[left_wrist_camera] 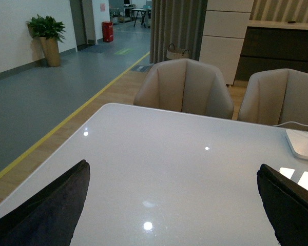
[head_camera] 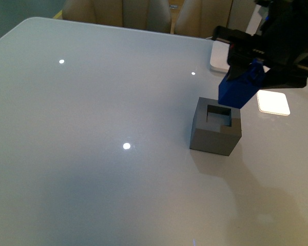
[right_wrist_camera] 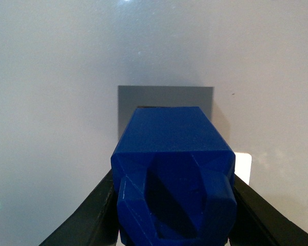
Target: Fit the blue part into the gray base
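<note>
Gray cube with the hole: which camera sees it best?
The front view. It shows nearly all of the gray base and its square hole; the blue part hides only a corner. The right wrist view shows just a strip of the gray base behind the blue part. The left wrist view misses it.

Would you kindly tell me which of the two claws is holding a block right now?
The right claw, shut on the blue part and holding it over the gray base. The left claw is open and empty.
</note>
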Controlling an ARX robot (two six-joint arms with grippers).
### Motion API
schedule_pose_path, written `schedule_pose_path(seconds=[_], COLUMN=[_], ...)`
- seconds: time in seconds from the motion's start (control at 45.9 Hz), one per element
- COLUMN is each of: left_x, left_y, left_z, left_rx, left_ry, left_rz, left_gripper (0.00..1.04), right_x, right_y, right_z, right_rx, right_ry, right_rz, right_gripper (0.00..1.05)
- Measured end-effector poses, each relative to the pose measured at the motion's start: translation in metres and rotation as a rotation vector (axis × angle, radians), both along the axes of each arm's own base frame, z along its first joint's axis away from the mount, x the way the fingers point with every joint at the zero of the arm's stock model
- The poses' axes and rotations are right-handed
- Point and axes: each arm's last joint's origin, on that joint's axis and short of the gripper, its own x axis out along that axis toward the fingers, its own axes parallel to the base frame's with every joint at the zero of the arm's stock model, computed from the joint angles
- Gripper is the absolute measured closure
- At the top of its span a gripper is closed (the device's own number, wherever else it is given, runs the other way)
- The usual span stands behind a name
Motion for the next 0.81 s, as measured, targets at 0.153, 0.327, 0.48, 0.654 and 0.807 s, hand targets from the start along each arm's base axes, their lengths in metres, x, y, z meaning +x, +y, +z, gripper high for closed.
schedule_pose_path(seconds=[0.153, 0.327, 0.48, 0.654, 0.807], left_x=[0.0, 0.0, 0.0, 0.0, 0.0], left_y=[0.0, 0.0, 0.0, 0.0, 0.0], left_z=[0.0, 0.0, 0.0, 0.0, 0.0], left_rx=[0.0, 0.0, 0.0, 0.0, 0.0], left_ry=[0.0, 0.0, 0.0, 0.0, 0.0], left_rz=[0.0, 0.0, 0.0, 0.0, 0.0], left_gripper=[0.07, 0.07, 0.07, 0.07, 0.07], right_x=[0.005, 0.009, 0.011, 0.015, 0.019], right_y=[0.017, 0.021, 0.021, 0.018, 0.012], right_z=[-0.013, -0.026, -0.035, -0.038, -0.041], right_rx=[-0.003, -0.003, -0.008, -0.009, -0.018], right_ry=[0.03, 0.062, 0.079, 0.084, 0.088], right_rz=[0.011, -0.006, -0.02, -0.029, -0.049], right_gripper=[0.59, 0.59, 0.59, 0.59, 0.59])
